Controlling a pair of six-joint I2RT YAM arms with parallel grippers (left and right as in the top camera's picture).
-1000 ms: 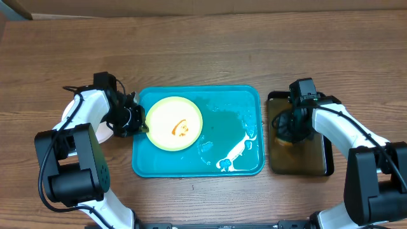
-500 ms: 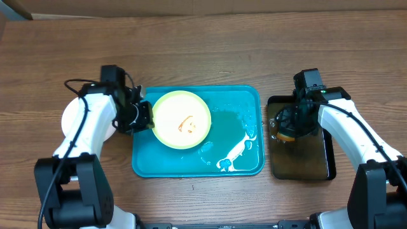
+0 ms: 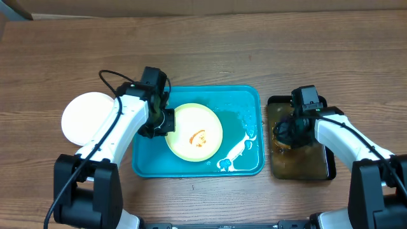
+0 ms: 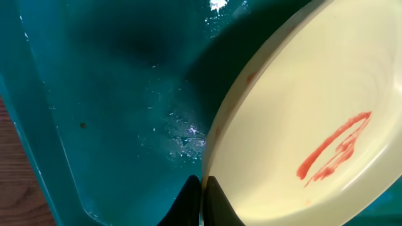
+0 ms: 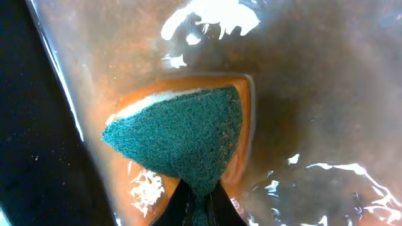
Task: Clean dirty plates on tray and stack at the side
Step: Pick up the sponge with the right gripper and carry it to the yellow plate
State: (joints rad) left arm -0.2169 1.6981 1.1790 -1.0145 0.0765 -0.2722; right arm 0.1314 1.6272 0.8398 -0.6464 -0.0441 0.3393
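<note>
— Tray [image 3: 245, 102] as the landmark, then, the teal one: where does the yellow plate [image 3: 194, 132] sit?
— Inside the tray, over its middle, about midway between the front rim and the back one. The left wrist camera shows it tilted, its near edge raised above the wet tray floor. An orange-red smear [image 3: 199, 137] marks its middle.
— Who has it?
— The left gripper [image 4: 201, 188]. Its two fingers are closed on the plate's rim, at the edge facing the tray's left wall.
— Any other plates?
— A white plate [image 3: 86, 117] lies on the table [image 3: 203, 51] to the left of the tray, close to it. Whether that is one plate or a stack, I can't tell.
— What else is in the tray?
— White foam [image 3: 232, 152] streaks across its right half, toward the front right corner.
— And the right gripper [image 5: 200, 194]?
— To the right of the tray, low over the black tray [image 3: 318, 166] that stands just beside it. Its fingers are pinched tight on a corner of a sponge [image 5: 182, 135], green scouring face up, orange body beneath. The sponge sits in brownish water [image 5: 326, 75] inside the black tray.
</note>
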